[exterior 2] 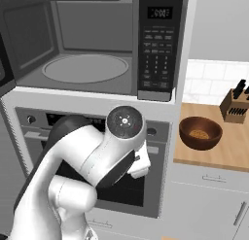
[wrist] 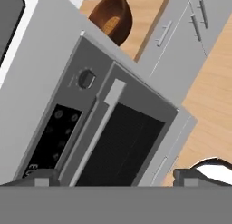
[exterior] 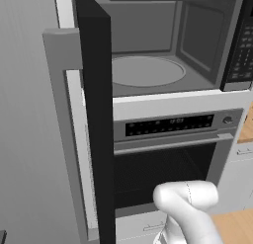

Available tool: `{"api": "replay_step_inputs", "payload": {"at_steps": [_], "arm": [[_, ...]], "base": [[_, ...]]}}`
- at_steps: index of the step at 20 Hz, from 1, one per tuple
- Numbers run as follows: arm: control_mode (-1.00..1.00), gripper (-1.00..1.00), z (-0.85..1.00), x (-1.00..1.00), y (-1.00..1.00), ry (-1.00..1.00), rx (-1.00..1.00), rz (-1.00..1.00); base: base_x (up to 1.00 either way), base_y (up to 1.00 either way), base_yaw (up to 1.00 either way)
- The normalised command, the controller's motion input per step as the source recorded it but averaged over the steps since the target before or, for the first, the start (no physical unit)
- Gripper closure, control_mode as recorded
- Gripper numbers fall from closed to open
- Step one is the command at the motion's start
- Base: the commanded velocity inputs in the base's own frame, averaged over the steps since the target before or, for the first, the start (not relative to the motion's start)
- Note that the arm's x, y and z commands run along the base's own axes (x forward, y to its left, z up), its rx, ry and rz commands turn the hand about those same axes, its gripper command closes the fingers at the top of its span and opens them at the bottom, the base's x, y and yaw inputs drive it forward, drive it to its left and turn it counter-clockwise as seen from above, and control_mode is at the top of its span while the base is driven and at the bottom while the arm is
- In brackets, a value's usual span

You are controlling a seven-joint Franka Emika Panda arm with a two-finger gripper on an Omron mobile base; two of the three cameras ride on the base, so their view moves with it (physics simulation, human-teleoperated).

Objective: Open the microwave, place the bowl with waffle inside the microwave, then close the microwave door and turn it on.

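Layout around the oven

The black-fronted built-in microwave [exterior 2: 97, 44] is set above the silver-framed oven [exterior 2: 155, 137]; the round reddish-brown wooden bowl [exterior 2: 200, 132] is placed to the oven's right.

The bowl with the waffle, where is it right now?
In the right base view the bowl sits on the wooden counter, right of the oven, below the microwave, near the knife block.

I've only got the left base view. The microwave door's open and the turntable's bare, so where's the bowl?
Observer: The bowl sits on the wooden counter, to the right of the oven.
Operator: Is the waffle in it?
Observer: Yes, the waffle lies inside the bowl.
Operator: And the gripper?
Observer: The gripper is open with nothing between its tips, and it faces the oven front.
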Motion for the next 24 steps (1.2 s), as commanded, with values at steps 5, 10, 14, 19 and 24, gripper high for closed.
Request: {"api": "replay_step_inputs", "payload": {"at_steps": [5,10,14,19,24], "arm": [[-1.00,-1.00,-0.16,0.40,-0.96,0.00,0.12,-0.01],[-1.00,-1.00,-0.15,0.62,-0.94,0.00,0.16,0.00],[-1.00,-1.00,-0.24,0.65,-0.91,0.01,0.15,0.00],[-1.00,-1.00,-0.34,0.69,-0.73,0.01,0.11,0.00],[-1.00,-1.00,-0.52,0.54,-0.33,0.00,0.02,0.00]], "base": [[0.00,0.00,0.00],[0.00,0.00,0.00],[0.00,0.00,0.00],[0.00,0.00,0.00],[0.00,0.00,0.00]]}}
